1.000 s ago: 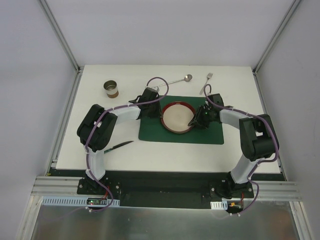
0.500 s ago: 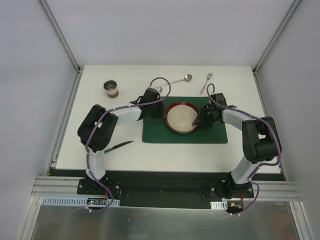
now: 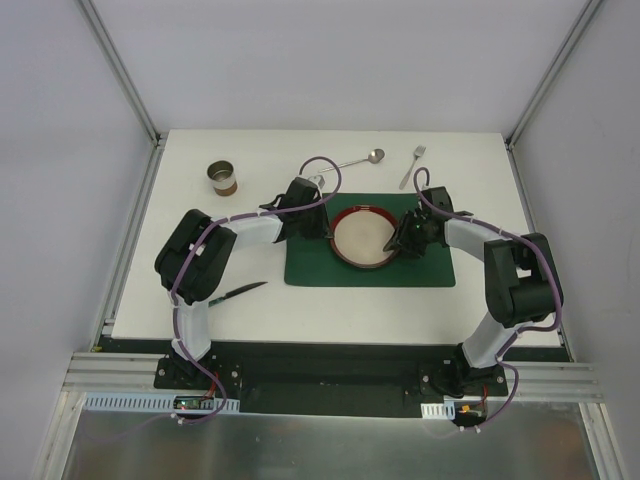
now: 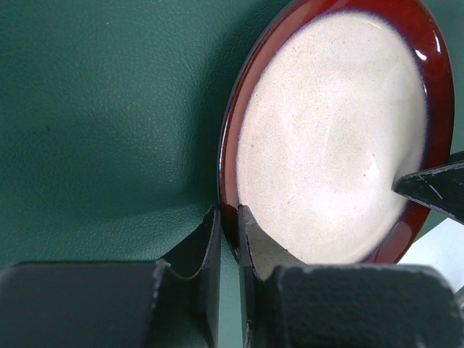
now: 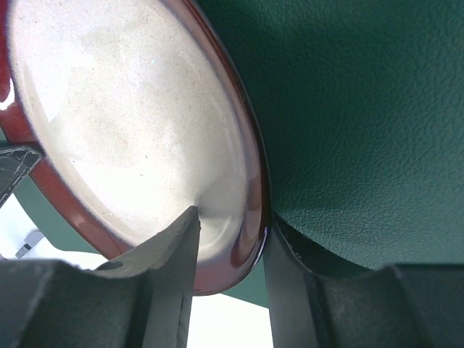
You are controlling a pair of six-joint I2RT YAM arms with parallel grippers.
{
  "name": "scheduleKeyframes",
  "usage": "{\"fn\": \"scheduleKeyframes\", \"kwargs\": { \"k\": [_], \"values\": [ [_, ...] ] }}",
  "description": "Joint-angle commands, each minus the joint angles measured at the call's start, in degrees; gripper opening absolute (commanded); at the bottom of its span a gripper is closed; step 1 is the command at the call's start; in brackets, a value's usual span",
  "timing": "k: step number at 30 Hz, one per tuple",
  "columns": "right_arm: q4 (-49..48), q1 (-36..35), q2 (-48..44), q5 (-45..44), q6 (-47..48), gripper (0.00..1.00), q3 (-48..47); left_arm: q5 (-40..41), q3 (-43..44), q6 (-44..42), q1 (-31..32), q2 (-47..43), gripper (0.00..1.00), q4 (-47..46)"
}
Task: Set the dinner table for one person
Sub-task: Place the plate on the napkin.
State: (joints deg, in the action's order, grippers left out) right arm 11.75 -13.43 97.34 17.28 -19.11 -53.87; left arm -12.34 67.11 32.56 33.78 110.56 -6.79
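From opposite sides, left hand [image 4: 228, 212] pinches plate [image 4: 326, 145] rim; right hand [image 5: 230, 221] straddles it, grip unclear

I see a glossy red plate [image 3: 362, 238] with a speckled cream centre, dark green placemat [image 3: 310, 265], white dinner table [image 3: 350, 312]

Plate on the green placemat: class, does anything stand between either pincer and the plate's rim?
Nothing visible does. The left pincer is closed on the left rim of the plate. The right pincer straddles the opposite rim, one finger inside and one outside.
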Motion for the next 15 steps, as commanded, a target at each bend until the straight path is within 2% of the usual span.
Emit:
{"fn": "scheduleKeyframes", "kwargs": {
  "k": [1, 3, 6, 7, 15],
  "values": [
    [-3.66, -0.28, -1.19, 1.35, -0.49, 0.42, -1.24, -4.27, 1.62, -1.09, 1.11, -1.32, 0.0, -3.32],
    [-3.31, -0.28, -0.57, 1.27, -0.49, 0.56, -1.42, -4.36, 1.79, -1.09, 1.03, -0.7, 0.0, -3.32],
    [-2.96, -0.28, -0.4, 1.0, -0.31, 0.61, -1.33, -4.54, 1.97, -1.09, 0.94, -0.09, 0.02, -3.32],
    [-2.96, -0.19, -0.57, 0.66, -0.31, 0.62, -1.33, -4.71, 2.06, -1.09, 0.85, 0.0, 0.04, -3.32],
    [-1.82, 0.25, -1.1, 0.04, 0.22, 0.64, -1.68, -5.15, 2.06, -1.0, 0.67, 0.27, 0.08, -3.32]
  ]
}}
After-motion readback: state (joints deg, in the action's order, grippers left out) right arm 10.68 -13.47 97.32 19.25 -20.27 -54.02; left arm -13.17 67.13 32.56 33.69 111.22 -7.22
